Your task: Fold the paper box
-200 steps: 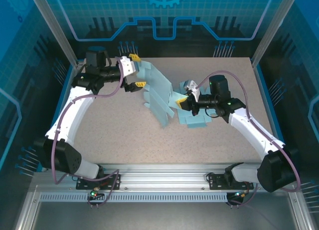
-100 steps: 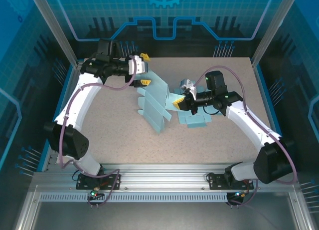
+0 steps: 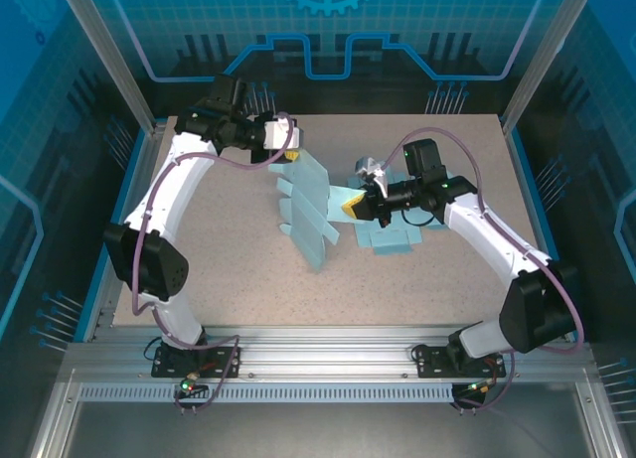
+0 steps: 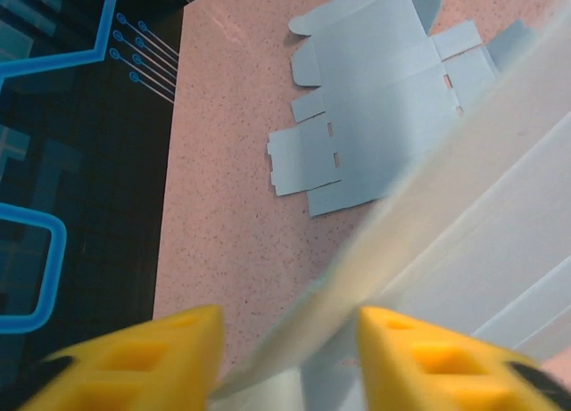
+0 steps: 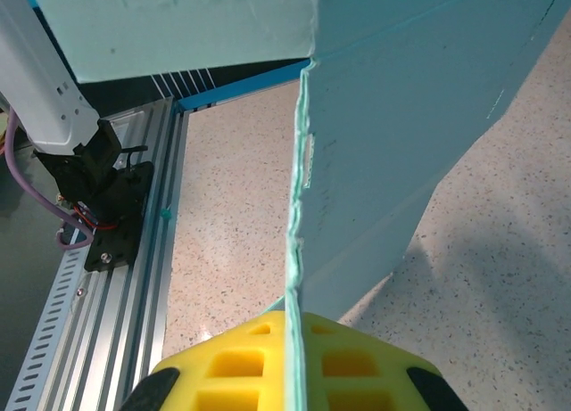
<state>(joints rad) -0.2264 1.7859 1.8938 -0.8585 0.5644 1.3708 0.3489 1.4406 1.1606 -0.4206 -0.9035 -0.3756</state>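
From above, your left gripper sits at the top edge of the raised paper box blank, mid-table. The right gripper pinches its other side, above a second flat blank.

Left wrist: the jaws stand partly apart, straddling that edge, not clamped.

Right wrist: the jaws are shut tight on the sheet.

You're mid-fold, I'd judge. Next, clamp left, then crease along the score.
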